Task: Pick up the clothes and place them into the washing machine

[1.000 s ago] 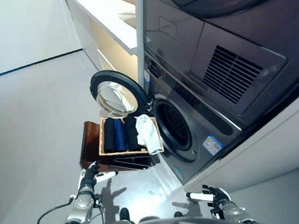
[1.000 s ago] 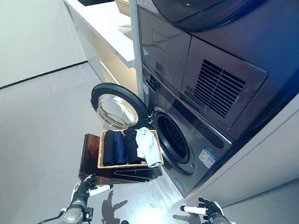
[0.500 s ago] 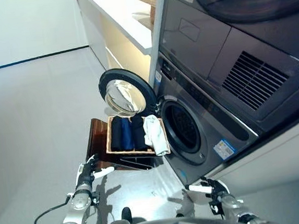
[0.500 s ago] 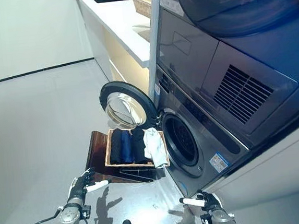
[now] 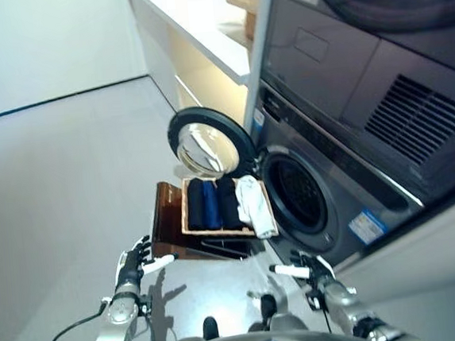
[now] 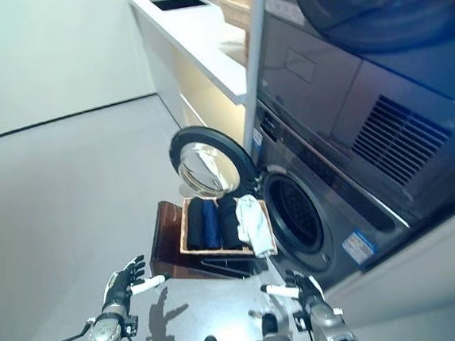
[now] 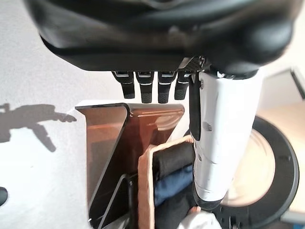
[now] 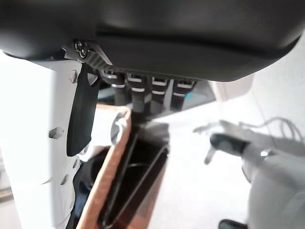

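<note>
A shallow wicker basket (image 5: 186, 212) rests on a low dark brown box (image 5: 167, 222) beside the washing machine (image 5: 338, 209). Folded dark and blue clothes (image 5: 210, 204) lie in it, with a white cloth (image 5: 252, 203) on the side nearest the machine. The round door (image 5: 210, 148) stands open over the basket, and the drum opening (image 5: 297, 196) is dark. My left hand (image 5: 131, 263) is open and empty, low over the floor in front of the box. My right hand (image 5: 309, 269) is open and empty, low in front of the machine. The basket rim also shows in the left wrist view (image 7: 145, 191).
A second machine (image 5: 378, 69) is stacked above the washer. A long white counter (image 5: 199, 29) runs along the wall behind the open door. Grey floor (image 5: 61, 177) stretches out to the left of the box.
The whole picture has shifted, so the camera has moved. Both hands stay low, open and empty. The clothes lie in the basket as before.
</note>
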Controlling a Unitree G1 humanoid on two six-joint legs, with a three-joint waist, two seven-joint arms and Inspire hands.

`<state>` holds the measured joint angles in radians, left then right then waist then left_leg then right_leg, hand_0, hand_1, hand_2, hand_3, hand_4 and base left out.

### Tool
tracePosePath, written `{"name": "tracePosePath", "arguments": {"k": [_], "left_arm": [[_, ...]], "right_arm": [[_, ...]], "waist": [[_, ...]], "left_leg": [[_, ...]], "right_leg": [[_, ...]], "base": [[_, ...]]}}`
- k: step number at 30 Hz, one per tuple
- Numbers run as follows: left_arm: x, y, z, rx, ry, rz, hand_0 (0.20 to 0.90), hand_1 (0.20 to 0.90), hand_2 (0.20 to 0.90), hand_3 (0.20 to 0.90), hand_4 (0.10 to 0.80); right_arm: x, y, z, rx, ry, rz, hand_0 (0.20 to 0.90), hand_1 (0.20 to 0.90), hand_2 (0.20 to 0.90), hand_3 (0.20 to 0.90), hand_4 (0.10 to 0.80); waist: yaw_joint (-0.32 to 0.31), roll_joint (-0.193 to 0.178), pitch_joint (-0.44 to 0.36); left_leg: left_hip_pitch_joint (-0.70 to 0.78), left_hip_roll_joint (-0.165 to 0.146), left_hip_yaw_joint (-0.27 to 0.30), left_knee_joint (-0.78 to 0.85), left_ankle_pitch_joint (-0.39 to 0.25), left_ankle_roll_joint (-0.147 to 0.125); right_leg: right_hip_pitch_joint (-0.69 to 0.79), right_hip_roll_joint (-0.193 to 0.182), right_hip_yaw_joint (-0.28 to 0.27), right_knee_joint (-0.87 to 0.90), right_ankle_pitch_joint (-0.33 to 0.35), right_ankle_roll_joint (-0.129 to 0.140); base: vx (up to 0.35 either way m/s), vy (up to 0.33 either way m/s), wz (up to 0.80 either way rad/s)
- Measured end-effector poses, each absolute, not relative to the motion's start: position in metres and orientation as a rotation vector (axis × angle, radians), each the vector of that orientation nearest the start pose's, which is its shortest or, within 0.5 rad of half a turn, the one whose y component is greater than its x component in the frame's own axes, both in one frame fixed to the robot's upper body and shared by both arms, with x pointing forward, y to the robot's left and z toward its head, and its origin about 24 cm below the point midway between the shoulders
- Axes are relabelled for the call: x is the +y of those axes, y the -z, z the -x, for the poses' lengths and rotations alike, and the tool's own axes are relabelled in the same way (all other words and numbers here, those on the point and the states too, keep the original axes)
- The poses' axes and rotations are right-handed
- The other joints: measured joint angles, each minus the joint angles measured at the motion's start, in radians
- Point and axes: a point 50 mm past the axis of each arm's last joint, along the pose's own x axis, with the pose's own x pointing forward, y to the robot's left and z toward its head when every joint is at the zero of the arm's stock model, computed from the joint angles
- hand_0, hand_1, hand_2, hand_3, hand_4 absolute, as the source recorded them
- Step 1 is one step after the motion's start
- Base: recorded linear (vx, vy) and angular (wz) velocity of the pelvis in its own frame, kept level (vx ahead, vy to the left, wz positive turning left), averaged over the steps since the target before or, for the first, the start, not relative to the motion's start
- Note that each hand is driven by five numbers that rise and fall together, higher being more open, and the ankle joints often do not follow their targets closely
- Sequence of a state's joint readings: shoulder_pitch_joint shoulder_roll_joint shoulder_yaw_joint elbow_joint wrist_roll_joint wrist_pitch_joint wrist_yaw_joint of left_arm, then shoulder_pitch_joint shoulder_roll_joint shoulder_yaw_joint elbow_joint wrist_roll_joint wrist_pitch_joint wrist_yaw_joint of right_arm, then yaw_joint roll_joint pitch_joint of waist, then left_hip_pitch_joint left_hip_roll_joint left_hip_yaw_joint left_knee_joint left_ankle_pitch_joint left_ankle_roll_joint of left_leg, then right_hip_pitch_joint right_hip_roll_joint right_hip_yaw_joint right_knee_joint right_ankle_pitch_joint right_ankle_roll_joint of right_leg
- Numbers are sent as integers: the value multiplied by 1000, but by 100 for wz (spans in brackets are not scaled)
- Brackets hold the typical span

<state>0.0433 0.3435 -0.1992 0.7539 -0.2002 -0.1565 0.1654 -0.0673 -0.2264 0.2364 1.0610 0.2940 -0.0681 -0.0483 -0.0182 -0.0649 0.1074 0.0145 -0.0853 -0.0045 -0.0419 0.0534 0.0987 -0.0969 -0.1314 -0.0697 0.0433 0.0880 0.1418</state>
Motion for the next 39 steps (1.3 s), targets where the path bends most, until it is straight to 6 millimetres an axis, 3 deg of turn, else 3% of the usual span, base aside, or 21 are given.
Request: {"name": "tracePosePath", "arguments": {"k": [1,2,3,4,5,7,10,12,15,16,20,23,24,27,29,30,31,33,35,36,39], "left_arm": [[239,99,-176,641,-156,-268,900,900,900,900,800],[239,99,-176,643,-151,-271,900,900,900,900,800],[238,101,-173,653,-148,-272,900,900,900,900,800],[236,103,-171,662,-144,-269,900,900,900,900,800],[233,103,-171,661,-141,-262,900,900,900,900,800],[231,102,-176,650,-137,-258,900,900,900,900,800],[220,104,-182,648,-108,-264,900,900,900,900,800],[212,105,-184,648,-91,-258,900,900,900,900,800],[208,109,-179,668,-58,-285,900,900,900,900,800],[217,108,-176,679,-63,-311,900,900,900,900,800],[239,98,-181,652,-86,-373,900,900,900,900,800],[244,92,-186,627,-89,-382,900,900,900,900,800],[243,92,-186,630,-85,-376,900,900,900,900,800],[237,90,-185,612,-59,-339,900,900,900,900,800],[239,92,-180,630,-64,-325,900,900,900,900,800],[238,93,-179,633,-63,-316,900,900,900,900,800],[238,94,-178,636,-65,-310,900,900,900,900,800],[240,99,-168,666,-79,-298,900,900,900,900,800],[245,101,-158,691,-97,-288,900,900,900,900,800],[244,105,-154,707,-123,-258,900,900,900,900,800],[235,107,-154,705,-131,-214,900,900,900,900,800]], "right_arm": [[-209,142,-149,953,100,87,900,900,900,900,800],[-209,144,-146,972,108,79,900,900,900,900,800],[-210,146,-142,987,121,72,900,900,900,900,800],[-213,146,-142,987,135,74,900,900,900,900,800],[-217,145,-143,979,157,81,900,900,900,900,800],[-220,142,-147,961,174,89,900,900,900,900,800],[-229,140,-147,956,195,113,900,900,900,900,800],[-235,139,-148,951,222,106,900,900,900,900,800],[-239,137,-149,945,226,114,900,900,900,900,800],[-230,141,-145,960,214,91,900,900,900,900,800],[-211,149,-133,996,202,36,900,900,900,900,800],[-210,146,-144,969,212,16,900,900,900,900,800],[-210,144,-150,956,210,20,900,900,900,900,800],[-214,140,-159,941,207,41,900,900,900,900,800],[-214,138,-164,938,198,51,900,900,900,900,800],[-216,137,-166,933,203,58,900,900,900,900,800],[-217,136,-168,929,202,65,900,900,900,900,800],[-215,135,-171,925,171,97,900,900,900,900,800],[-210,139,-164,949,140,117,900,900,900,900,800],[-212,140,-162,962,132,136,900,900,900,900,800],[-219,137,-165,957,143,163,900,900,900,900,800]], "waist": [[-17,-8,5],[-7,-17,22],[14,-24,23],[20,-28,24],[23,-25,22],[30,-33,19],[29,-5,10],[32,10,7],[48,28,-8],[58,-4,-26],[49,-58,-46],[78,-30,-25],[79,-17,-13],[63,15,4],[59,7,0],[61,7,1],[65,7,1],[59,-1,0],[63,-29,-1],[64,-19,1],[69,10,2]], "left_leg": [[-12,8,-4,49,-17,-29],[-21,18,-7,128,-53,-85],[-44,28,-8,212,-79,-125],[-73,42,-9,277,-104,-153],[-93,72,-7,275,-110,-152],[-112,138,-13,231,-107,-171],[-89,301,-23,-21,-35,-277],[-89,339,-20,-46,-23,-288],[-41,303,-13,-36,60,-240],[-21,238,1,-33,54,-214],[-3,136,56,-25,25,-140],[-9,134,106,3,-7,-91],[-3,122,113,12,-35,-83],[23,133,141,-1,-21,-63],[37,126,168,-30,-12,-59],[39,127,198,-40,-10,-60],[37,126,206,-44,-8,-65],[44,126,204,-44,-12,-79],[73,119,190,-44,-16,-108],[93,141,183,-38,-15,-135],[42,223,129,85,-37,-192]], "right_leg": [[30,12,-10,-25,8,-27],[62,14,-11,-34,1,-60],[81,19,-14,-37,-2,-70],[104,26,-23,-49,-1,-91],[108,32,-23,-52,-12,-101],[104,32,-21,-63,-10,-104],[126,80,6,-127,-5,-97],[126,81,32,-130,3,-84],[126,44,76,-132,0,-49],[124,-19,80,-131,-3,-53],[99,-110,84,-80,26,-33],[-1,-119,70,0,123,34],[-37,-111,16,64,165,54],[-128,-122,-102,235,124,47],[-105,-147,-195,185,97,43],[-84,-172,-280,107,85,53],[-78,-179,-298,64,90,60],[-22,-173,-268,-76,107,86],[48,-164,-220,-83,112,84],[88,-140,-226,-108,118,23],[126,-55,-261,-125,86,-23]], "base": [[63,-22,97],[58,20,55],[108,61,13],[170,90,-3],[235,140,7],[274,207,-2],[221,190,3],[258,283,-8],[216,264,-65],[196,301,-86],[75,279,-40],[78,273,-84],[99,320,-84],[132,92,-38],[197,-119,-21],[144,-118,-17],[209,-144,-23],[243,-150,-14],[226,-182,10],[165,-243,10],[21,-207,22]]}}
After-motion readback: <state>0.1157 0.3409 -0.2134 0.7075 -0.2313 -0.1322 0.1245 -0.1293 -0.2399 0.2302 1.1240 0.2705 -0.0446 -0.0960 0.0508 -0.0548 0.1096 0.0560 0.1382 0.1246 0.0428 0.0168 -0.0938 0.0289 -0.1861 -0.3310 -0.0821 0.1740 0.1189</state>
